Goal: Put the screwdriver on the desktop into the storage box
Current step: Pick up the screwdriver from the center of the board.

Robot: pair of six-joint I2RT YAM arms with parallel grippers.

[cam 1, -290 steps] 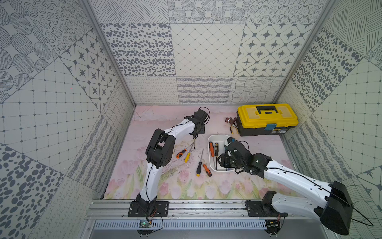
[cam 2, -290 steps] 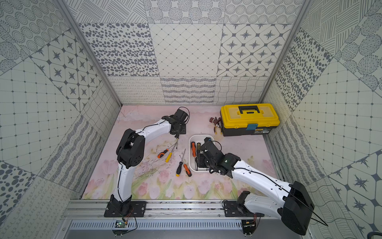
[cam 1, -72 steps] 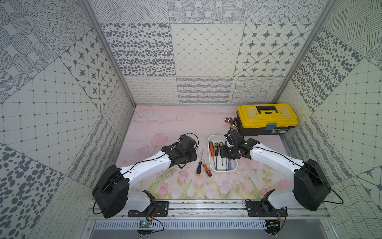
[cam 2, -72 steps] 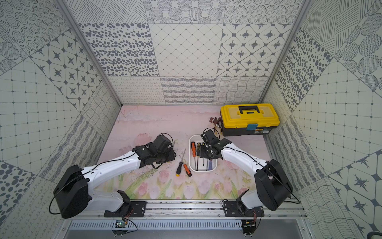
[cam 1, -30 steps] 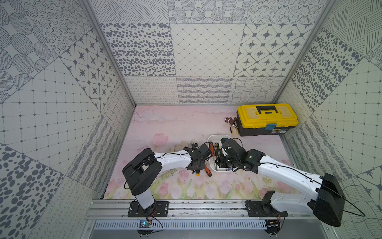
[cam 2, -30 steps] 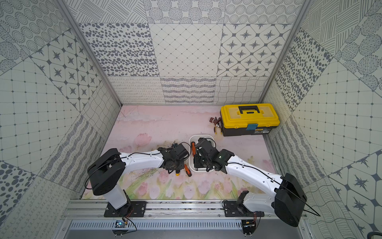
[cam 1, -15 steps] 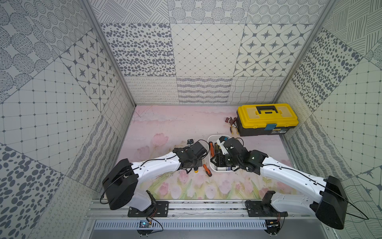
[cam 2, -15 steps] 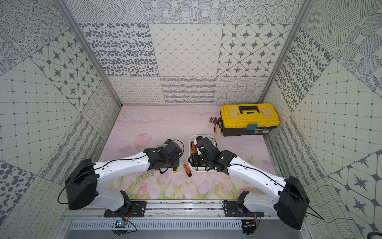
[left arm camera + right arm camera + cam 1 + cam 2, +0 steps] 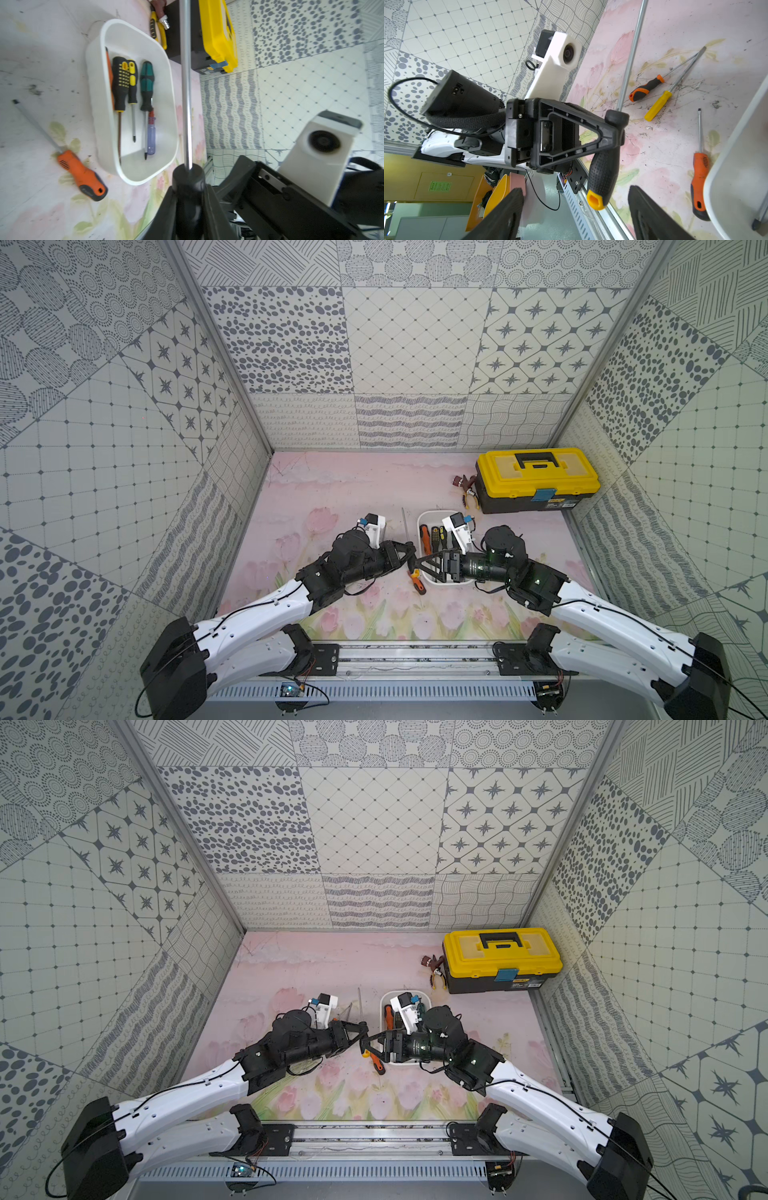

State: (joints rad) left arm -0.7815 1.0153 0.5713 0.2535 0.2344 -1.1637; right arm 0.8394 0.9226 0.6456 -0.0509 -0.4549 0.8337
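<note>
Your left fingers (image 9: 609, 135) are clamped on the black handle of the long screwdriver (image 9: 604, 166), up near its collar. They hold it in the air over the surface (image 9: 332, 497), just beside the storage box (image 9: 99, 116), with the steel shaft pointing toward the back wall. Your right fingers (image 9: 648, 212) stand wide apart and hold nothing. The handle's yellow butt lines up with the gap between them, though I cannot tell whether it is within their reach.

This looks like a handover, and timing is your main risk. If the left lets go before the right has closed firmly, the tool drops, likely onto the orange-handled screwdriver (image 9: 81, 176) lying just beside the box. A pinch taken only at the butt leaves the whole shaft as a lever, so expect it to droop or twist. With both sets of fingers crowded on one handle, closing off-centre could knock them together. The box already holds several screwdrivers, and this one looks only somewhat shorter than the box, so if laid carelessly it could catch the rim and tip out.
</note>
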